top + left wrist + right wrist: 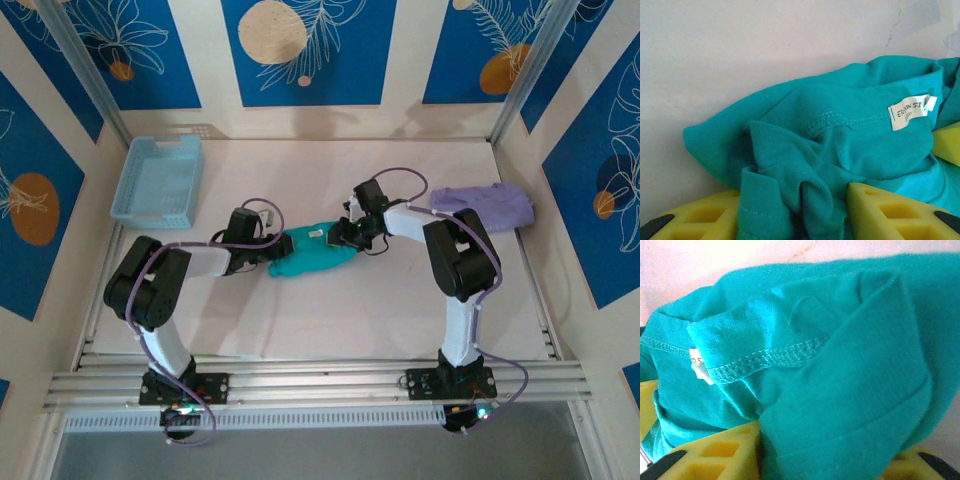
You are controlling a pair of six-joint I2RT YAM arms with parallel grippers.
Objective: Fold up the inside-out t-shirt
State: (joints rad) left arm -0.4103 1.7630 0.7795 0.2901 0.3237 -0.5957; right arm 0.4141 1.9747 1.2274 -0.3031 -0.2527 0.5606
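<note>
The inside-out t-shirt (312, 250) lies bunched in a teal heap at the middle of the table, between the two arms. My left gripper (272, 243) meets its left end and my right gripper (345, 236) its right end. In the left wrist view, a ribbed fold of the t-shirt (805, 150) fills the gap between the yellow fingers (890, 212) of my left gripper (800, 215), which is shut on it. A white neck label (909, 111) shows on the cloth. In the right wrist view, a thick fold of the t-shirt (840, 390) sits between the yellow fingers (715, 452) of my right gripper (825, 460), shut on it.
A light blue basket (158, 180) stands at the back left. A pale lavender folded garment (485, 205) lies at the back right, close to the right arm. Aluminium rails (320, 380) run along the near edge, and walls close in the sides.
</note>
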